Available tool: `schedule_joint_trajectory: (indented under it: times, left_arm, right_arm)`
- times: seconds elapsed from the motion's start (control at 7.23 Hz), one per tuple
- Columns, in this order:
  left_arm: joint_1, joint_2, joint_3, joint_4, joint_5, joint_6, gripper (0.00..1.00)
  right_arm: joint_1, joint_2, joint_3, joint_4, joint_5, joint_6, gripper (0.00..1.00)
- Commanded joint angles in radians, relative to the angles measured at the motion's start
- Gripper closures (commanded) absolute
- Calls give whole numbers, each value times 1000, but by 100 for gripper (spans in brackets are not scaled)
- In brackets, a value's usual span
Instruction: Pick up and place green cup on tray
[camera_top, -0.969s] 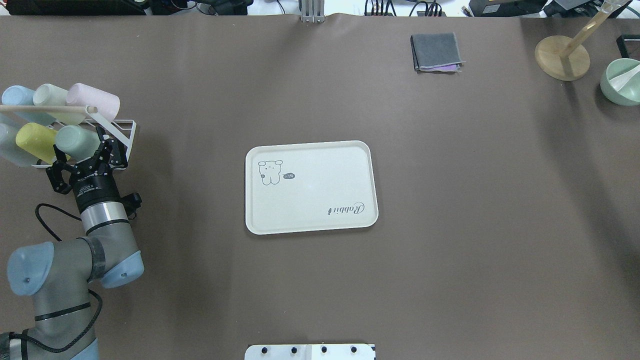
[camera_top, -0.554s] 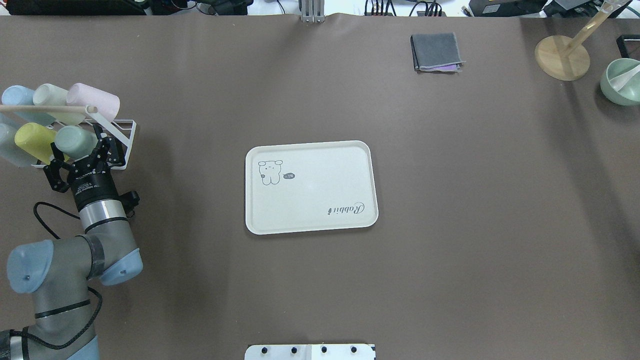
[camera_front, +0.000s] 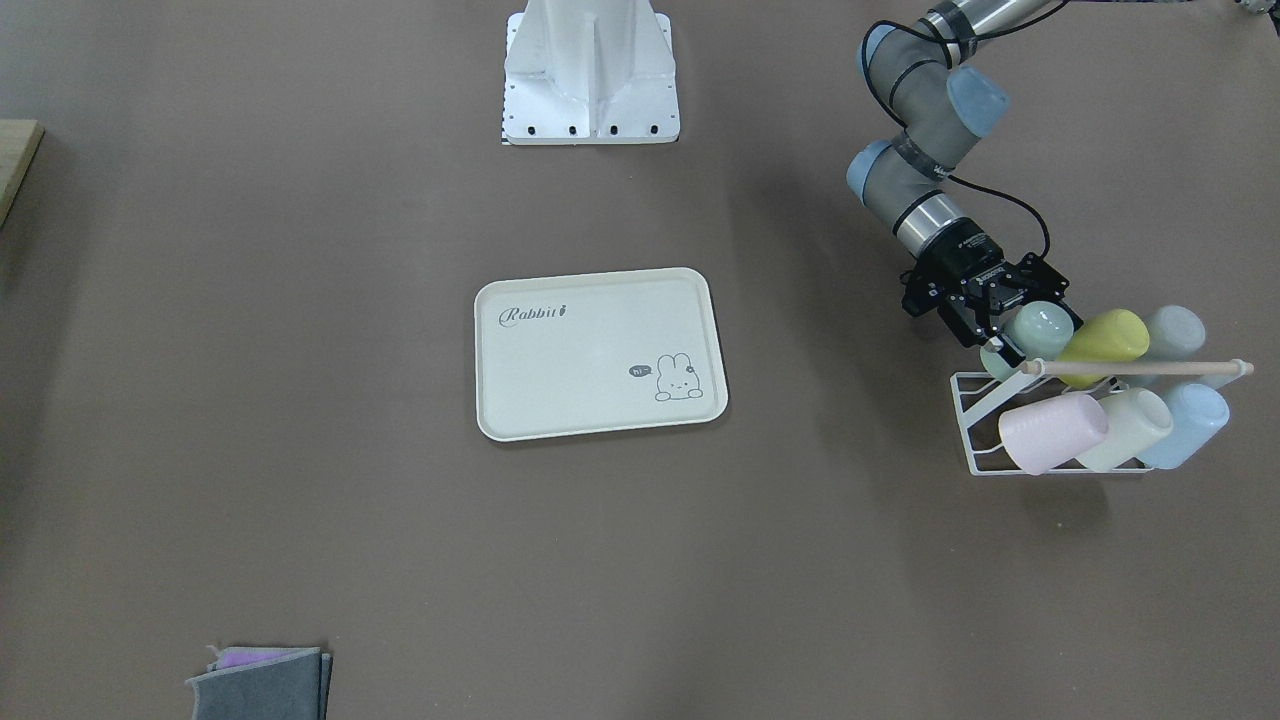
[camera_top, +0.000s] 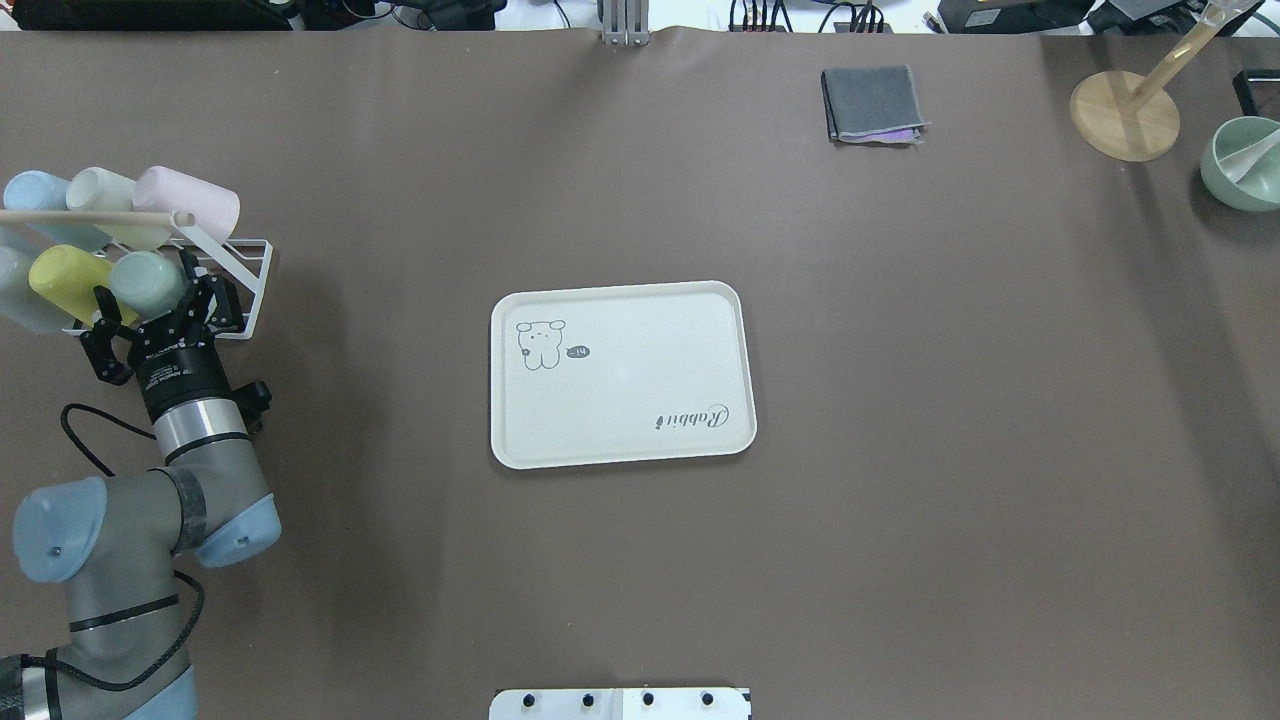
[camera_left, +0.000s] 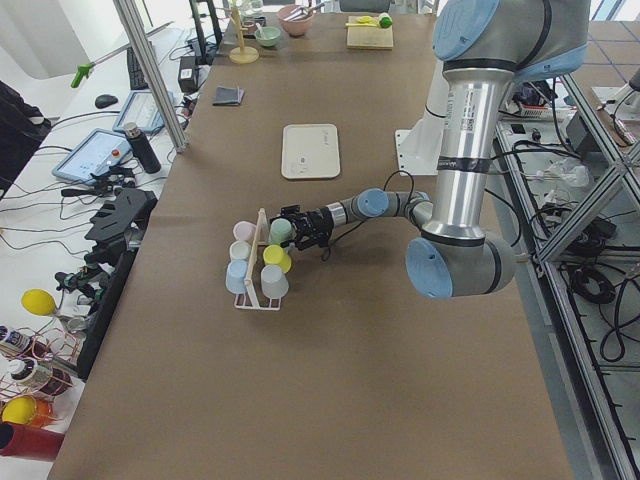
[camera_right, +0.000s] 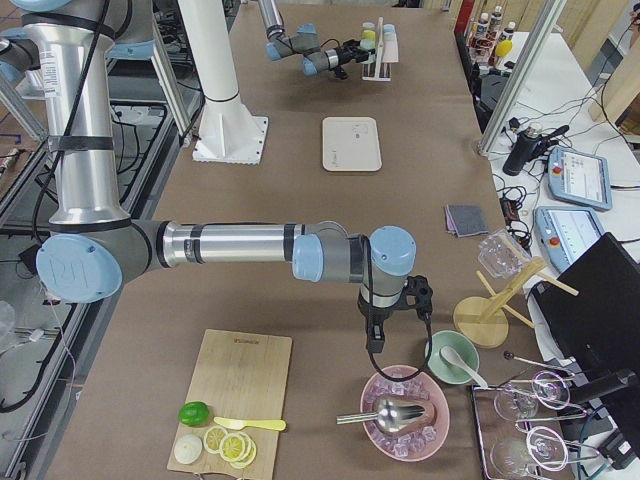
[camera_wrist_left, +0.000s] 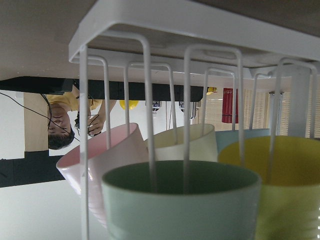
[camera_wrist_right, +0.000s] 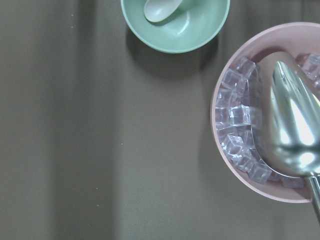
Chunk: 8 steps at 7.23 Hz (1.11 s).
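The green cup (camera_top: 145, 279) stands upside down in a white wire rack (camera_top: 252, 268) at the table's left, next to a yellow-green cup (camera_top: 62, 280). It fills the left wrist view (camera_wrist_left: 180, 202), open mouth down towards the table. My left gripper (camera_top: 147, 297) is open, its fingers either side of the cup's end; it also shows in the front-facing view (camera_front: 1008, 330). The cream tray (camera_top: 640, 350) with "Rabbit" print lies empty at the table's middle. My right gripper (camera_right: 373, 338) hangs over bowls at the far right; I cannot tell its state.
Pink (camera_top: 190, 200), cream (camera_top: 100, 189) and blue (camera_top: 35, 190) cups stand upside down in the rack under a wooden rod (camera_top: 90, 216). A grey cloth (camera_top: 870, 103), a wooden stand (camera_top: 1125, 115) and a green bowl (camera_top: 1240, 165) are at the back right. A pink ice bowl (camera_wrist_right: 225, 130) holds a scoop.
My left gripper has barely moved; its open fingers are still either side of the green cup. The cup and tray have not moved.
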Motion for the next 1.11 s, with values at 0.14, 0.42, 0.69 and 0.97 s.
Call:
schedule_joint_trajectory:
  times: [0.14,0.42,0.69,0.97]
  left_arm:
    - [-3,-6,19,-5,3,0,2]
    - [-3,-6,24,-6,3,0,3]
    - [-4,-6,24,-6,2,-2,12]
    - [-4,-6,26,-6,2,-2,21]
  right_arm:
    - [17,-17,8,0,7,98,0]
    - [17,-17,9,1,7,98,0]
    - [17,-17,8,1,9,98,0]
    - [17,-17,8,1,7,99,0]
